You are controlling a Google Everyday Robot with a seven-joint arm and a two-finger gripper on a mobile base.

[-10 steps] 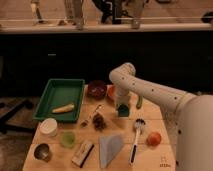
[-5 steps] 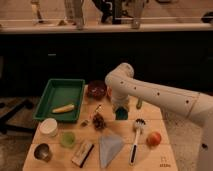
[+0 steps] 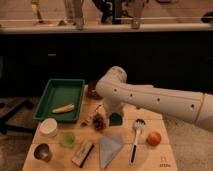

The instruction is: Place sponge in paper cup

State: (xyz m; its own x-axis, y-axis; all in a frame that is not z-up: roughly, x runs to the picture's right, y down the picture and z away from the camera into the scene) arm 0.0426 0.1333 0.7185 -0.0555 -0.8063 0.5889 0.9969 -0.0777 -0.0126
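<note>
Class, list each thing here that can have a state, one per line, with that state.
gripper: shut, raised above the table; hold unclear.
sponge: outside the paper cup.
paper cup: upright, without the sponge.
green tray: flat, holding one yellowish item.
green cup: upright.
metal cup: upright.
grey-blue cloth: folded, lying flat.

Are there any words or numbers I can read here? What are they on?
Small dark marking on the table's near corner: too blurred to read.
No other words, numbers or signs show, none on the paper cup, the sponge or the arm.
The gripper is raised above mid-table.
</note>
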